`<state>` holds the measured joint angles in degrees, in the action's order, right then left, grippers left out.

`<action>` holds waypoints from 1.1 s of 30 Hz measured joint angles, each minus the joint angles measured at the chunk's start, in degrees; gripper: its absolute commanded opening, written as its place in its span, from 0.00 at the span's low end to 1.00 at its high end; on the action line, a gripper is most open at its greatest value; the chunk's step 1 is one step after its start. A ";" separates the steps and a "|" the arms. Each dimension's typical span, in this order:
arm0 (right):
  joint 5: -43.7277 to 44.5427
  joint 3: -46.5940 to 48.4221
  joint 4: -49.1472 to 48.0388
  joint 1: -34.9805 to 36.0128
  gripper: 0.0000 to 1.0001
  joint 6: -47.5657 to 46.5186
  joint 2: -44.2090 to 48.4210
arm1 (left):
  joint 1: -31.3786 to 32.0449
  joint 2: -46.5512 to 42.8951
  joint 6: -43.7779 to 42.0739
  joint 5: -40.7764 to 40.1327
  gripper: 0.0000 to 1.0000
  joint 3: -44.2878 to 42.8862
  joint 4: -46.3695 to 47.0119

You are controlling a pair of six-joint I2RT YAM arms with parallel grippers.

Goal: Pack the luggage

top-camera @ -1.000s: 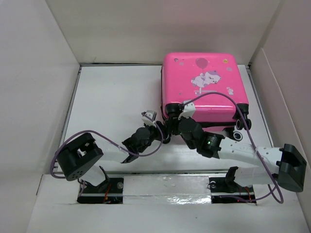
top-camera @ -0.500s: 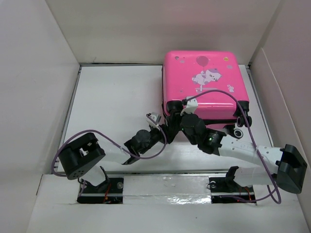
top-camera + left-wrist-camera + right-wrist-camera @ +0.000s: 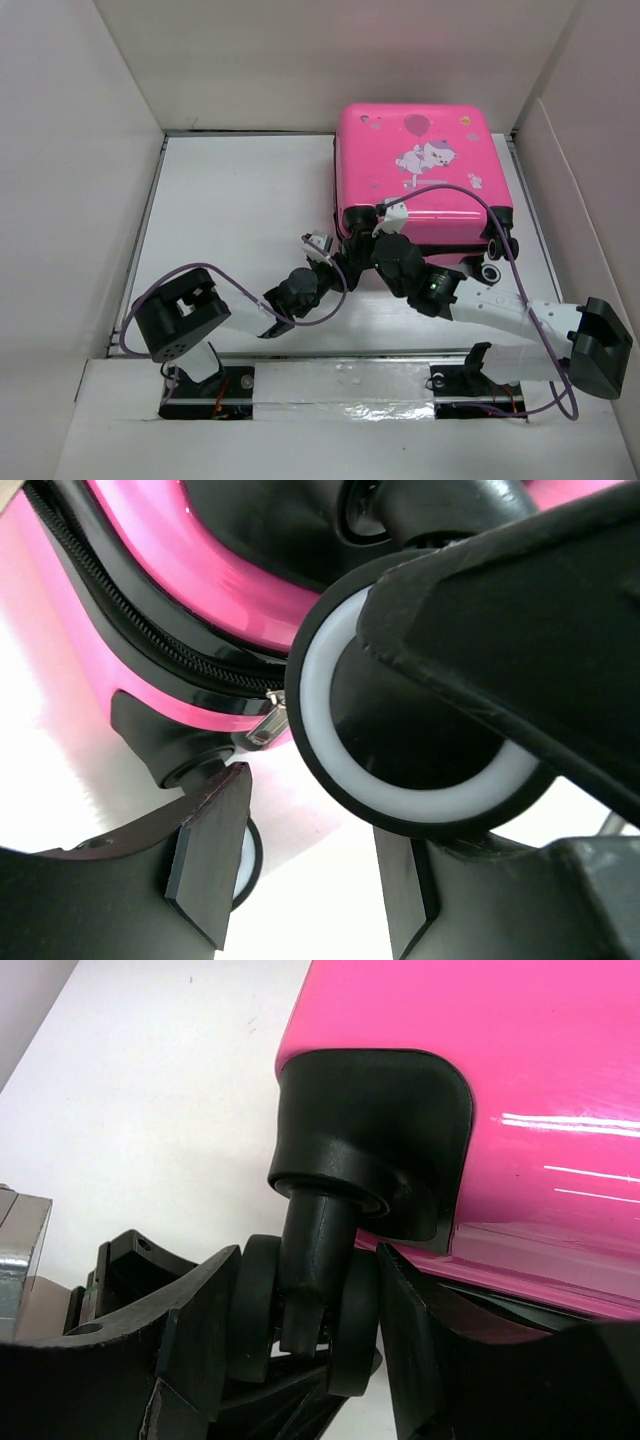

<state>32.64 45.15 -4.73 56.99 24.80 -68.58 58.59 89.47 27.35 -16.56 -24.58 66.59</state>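
Note:
The luggage is a glossy hot-pink suitcase that lies flat and closed at the back right. Its cartoon print faces up. My right gripper is at its near left corner. In the right wrist view the right gripper is shut on a black twin caster wheel, one finger against each side. My left gripper is just left of it and low. In the left wrist view the left gripper is open and empty under a white-ringed wheel. The black zipper and its pull show there.
White walls enclose the table on the left, back and right. The luggage's right side is close to the right wall. Another wheel pair sticks out at the near right corner. Purple cables loop over both arms.
My right gripper stayed at the luggage's near left corner, closed round the wheel. The left arm moved slightly right and kept its gripper beside it. The luggage barely shifted.

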 measured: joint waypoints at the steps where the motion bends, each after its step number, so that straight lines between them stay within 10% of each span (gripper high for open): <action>1: -0.24 -0.11 -0.09 -0.02 0.13 0.00 0.04 | 0.11 0.61 -0.28 -0.44 0.46 -0.13 0.59; 13: -1.51 -1.57 -1.27 -1.20 0.08 -1.09 1.49 | 1.81 7.21 -5.07 -7.56 0.39 -2.80 7.06; 26: -3.78 -2.89 -2.40 -1.86 0.06 -1.16 2.89 | 3.26 9.14 -8.55 -12.11 0.04 -4.70 8.22; 33: -3.67 -2.95 -1.90 -1.84 0.80 -0.09 3.30 | 3.17 8.94 -9.25 -13.11 0.07 -3.89 8.35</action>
<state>28.97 42.19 -6.63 55.16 24.71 -65.28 61.76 98.41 18.11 -29.67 -28.47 74.94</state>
